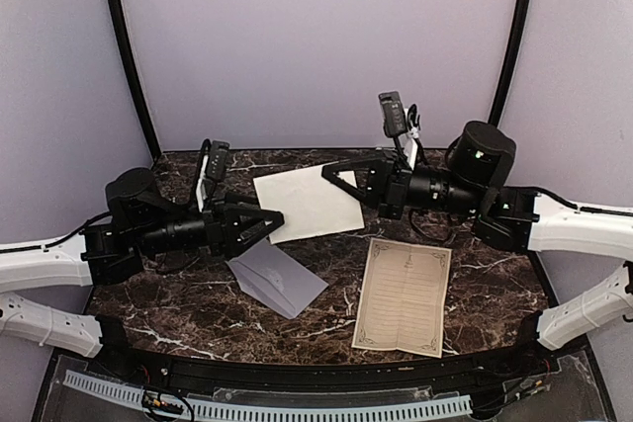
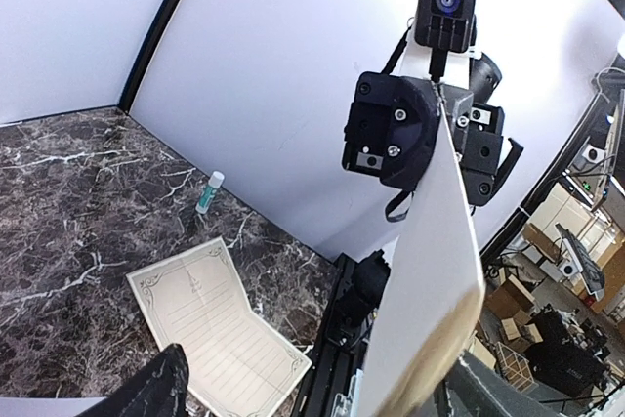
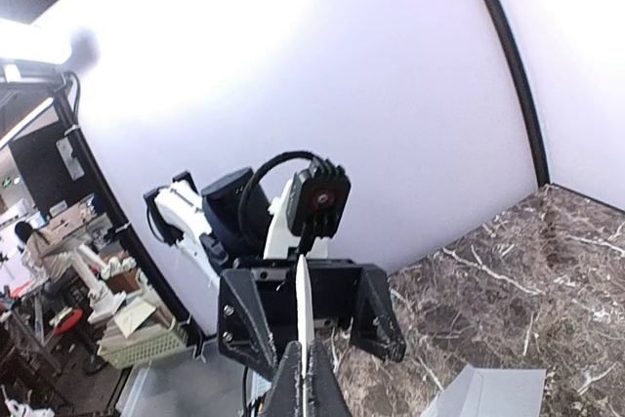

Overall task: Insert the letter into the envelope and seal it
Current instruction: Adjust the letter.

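Note:
A plain off-white sheet of the letter (image 1: 302, 203) hangs in the air above the middle of the table. My right gripper (image 1: 333, 176) is shut on its right edge; the right wrist view shows the sheet edge-on (image 3: 304, 305) pinched between the closed fingertips (image 3: 311, 390). My left gripper (image 1: 269, 224) stands open at the sheet's left edge, its jaws spread on either side of the paper (image 2: 430, 271) and not touching it. A second letter sheet (image 1: 403, 294), ruled and bordered, lies flat at the right front. The grey-lavender envelope (image 1: 277, 279) lies on the table below the left gripper.
A small glue stick (image 2: 209, 192) lies near the right wall on the dark marble table (image 1: 475, 289). A black rail (image 1: 297, 368) runs along the table's near edge. Curved white walls close in the back and both sides.

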You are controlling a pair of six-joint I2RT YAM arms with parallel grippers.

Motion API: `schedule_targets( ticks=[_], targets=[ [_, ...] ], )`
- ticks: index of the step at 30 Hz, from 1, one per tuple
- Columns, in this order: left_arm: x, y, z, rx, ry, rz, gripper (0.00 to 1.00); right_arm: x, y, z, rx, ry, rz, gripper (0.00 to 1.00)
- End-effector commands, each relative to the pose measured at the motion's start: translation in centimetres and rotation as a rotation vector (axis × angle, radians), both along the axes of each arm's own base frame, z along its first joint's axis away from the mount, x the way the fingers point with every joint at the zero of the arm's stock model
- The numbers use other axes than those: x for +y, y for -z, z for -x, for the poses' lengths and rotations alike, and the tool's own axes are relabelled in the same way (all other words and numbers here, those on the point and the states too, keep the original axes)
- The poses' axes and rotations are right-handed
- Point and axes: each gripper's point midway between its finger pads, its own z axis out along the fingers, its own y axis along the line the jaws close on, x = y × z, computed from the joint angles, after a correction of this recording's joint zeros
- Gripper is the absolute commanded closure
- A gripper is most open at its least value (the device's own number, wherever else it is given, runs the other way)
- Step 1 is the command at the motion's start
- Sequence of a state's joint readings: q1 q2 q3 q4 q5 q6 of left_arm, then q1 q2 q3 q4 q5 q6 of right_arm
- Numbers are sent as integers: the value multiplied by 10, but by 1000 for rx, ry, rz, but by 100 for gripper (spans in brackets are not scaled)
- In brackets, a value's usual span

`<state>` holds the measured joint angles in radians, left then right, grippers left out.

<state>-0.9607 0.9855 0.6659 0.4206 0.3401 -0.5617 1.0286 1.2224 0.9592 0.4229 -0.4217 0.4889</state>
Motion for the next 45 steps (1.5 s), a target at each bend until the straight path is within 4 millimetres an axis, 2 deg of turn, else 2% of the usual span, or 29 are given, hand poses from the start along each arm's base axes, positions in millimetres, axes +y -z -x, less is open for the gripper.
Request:
schedule_targets(
  ticks=[1,5,7,10,11,13,16,19,21,25,27,28,29,30,31,32,37,42,45],
  targets=[
    [-2,-40,7,-41,28,187,15,-10,-40,-18,5,161,-203,100],
    [-11,-48,10,-43,49,225,16,-9,-50,-18,2,172,-258,100],
    [-13,-54,10,-44,48,255,22,-8,-51,-18,12,171,-276,100],
    [-12,-61,11,-54,47,305,38,-9,-50,-17,28,165,-295,100],
    [-11,-63,11,-57,48,319,40,-9,-48,-17,36,166,-295,100],
    [-10,-63,11,-59,45,328,54,-9,-45,-17,49,165,-294,100],
    [-9,-66,9,-59,33,336,69,-9,-40,-18,67,164,-288,100],
    [-9,-64,7,-47,23,332,93,-10,-36,-18,81,169,-278,100],
    [-10,-59,3,-36,4,305,100,-10,-30,-20,87,178,-260,100],
    [-6,-46,1,-20,-30,245,100,-19,-9,-28,90,232,-181,61],
    [-6,-40,2,-16,-29,192,100,-28,2,-36,97,276,-125,48],
    [-7,-27,2,0,-30,123,100,-33,9,-41,98,295,-97,41],
    [-8,-28,2,0,-27,103,100,-36,16,-43,89,293,-62,35],
    [-9,-13,2,22,-27,32,100,-38,22,-44,83,285,-27,30],
    [-9,-12,2,24,-20,12,100,-38,27,-42,71,248,13,26],
    [-10,1,3,42,-17,-44,100,-36,30,-40,55,212,52,22],
    [-18,16,20,71,104,-144,100,-27,52,-28,-14,58,246,18],
    [-23,20,32,88,191,-173,100,-15,57,2,-5,-155,273,27],
    [-28,19,34,92,217,-185,100,-11,63,8,12,-184,291,33]
  ],
)
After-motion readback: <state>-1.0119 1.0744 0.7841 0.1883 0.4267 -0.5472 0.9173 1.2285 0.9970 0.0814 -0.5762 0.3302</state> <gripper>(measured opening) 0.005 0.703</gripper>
